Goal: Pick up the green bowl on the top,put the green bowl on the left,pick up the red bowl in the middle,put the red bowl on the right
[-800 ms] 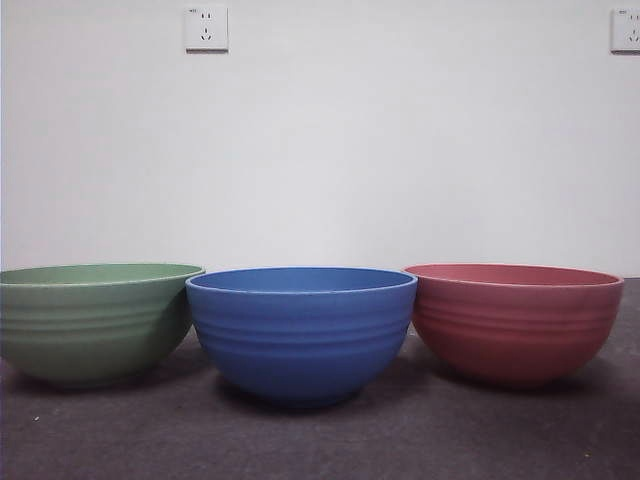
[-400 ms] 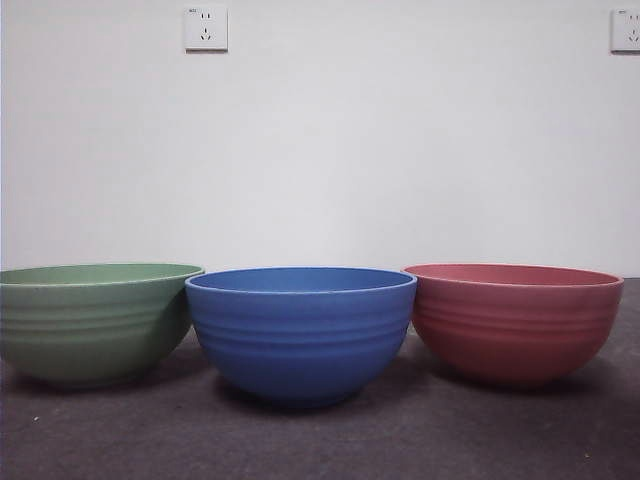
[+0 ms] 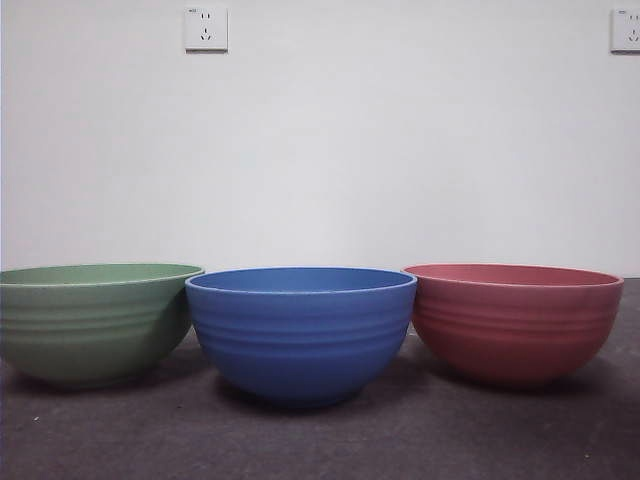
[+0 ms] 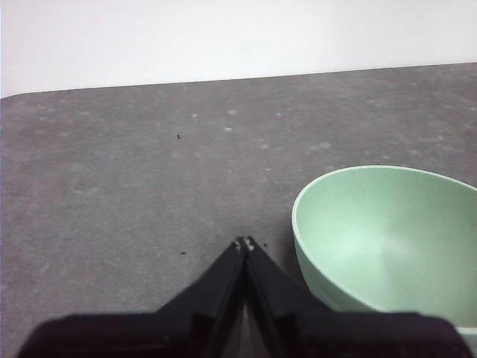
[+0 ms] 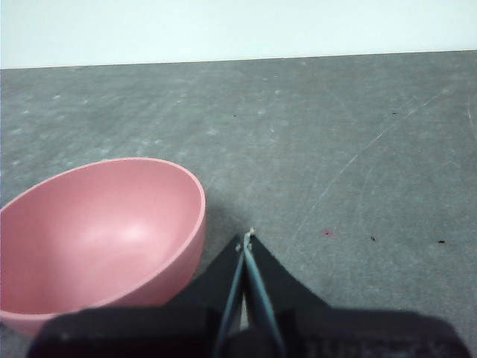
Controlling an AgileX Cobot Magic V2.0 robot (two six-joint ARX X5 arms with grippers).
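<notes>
Green bowl (image 3: 92,322) — upright on the grey table (image 3: 320,440) at the left end of the row, rim close against the blue bowl's rim; whether they touch cannot be told. In the left wrist view it (image 4: 391,242) sits empty, just beside the left gripper (image 4: 244,243), off to one side of the tips and not between them. Jaws pressed together, holding nothing.

Blue bowl (image 3: 301,332) — centre of the row, upright, nearest the front camera, overlapping the edge of each neighbour.

Red bowl (image 3: 513,322) — upright at the right end, rim close to the blue bowl. In the right wrist view it (image 5: 100,239) lies empty just beside the right gripper (image 5: 247,236), again to the side of the tips. Jaws closed to a thin line, nothing held.

Status, as judged: nothing is stacked; green stands left and red right, so both placements look done. Each arm waits beside its own bowl, neither in the front view. Any further grasp would first need the jaws opened and swung sideways over the near rim.

Wall sockets (image 3: 206,28) — two, high on the white wall.
</notes>
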